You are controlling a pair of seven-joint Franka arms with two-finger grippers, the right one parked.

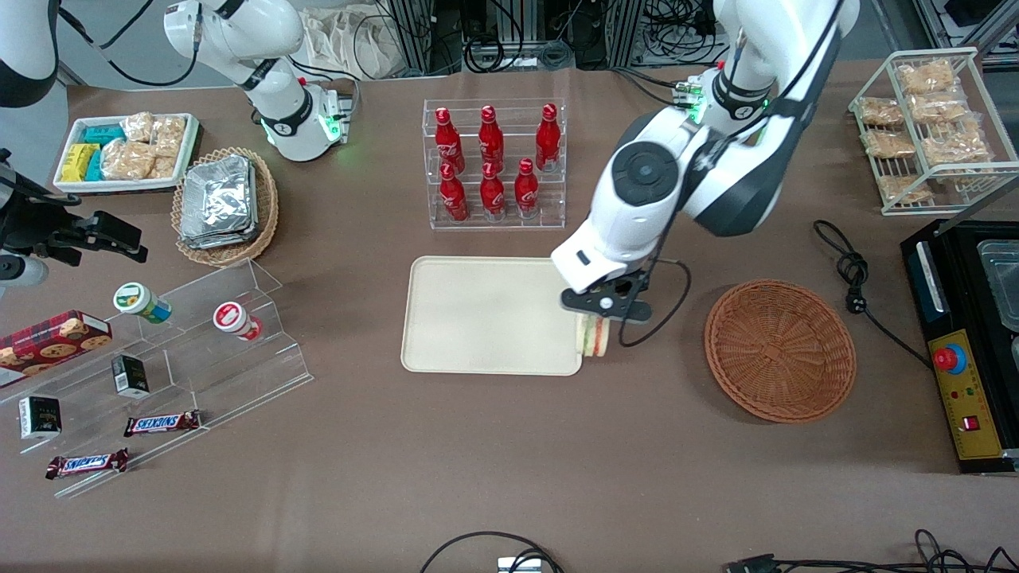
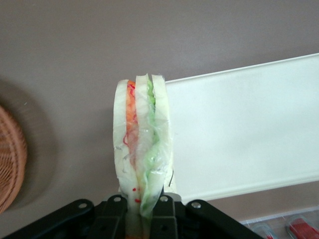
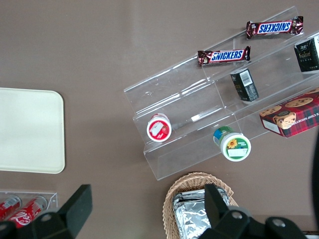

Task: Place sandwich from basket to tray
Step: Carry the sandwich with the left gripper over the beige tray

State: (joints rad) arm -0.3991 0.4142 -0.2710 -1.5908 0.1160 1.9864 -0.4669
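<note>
So the sandwich [image 1: 594, 337] is held clamped in the claw [image 1: 599, 318], hung right over the tray [image 1: 486, 314] edge nearest the basket [image 1: 780, 348].

In the front view the claw [image 1: 599, 320] covers the upper part of the sandwich [image 1: 594, 339], so only its lower end shows beside the tray [image 1: 486, 314]. In the left wrist view the frame edge cuts off the basket [image 2: 10, 159] and the tray, and the fingertips are hidden against the sandwich's base.
</note>
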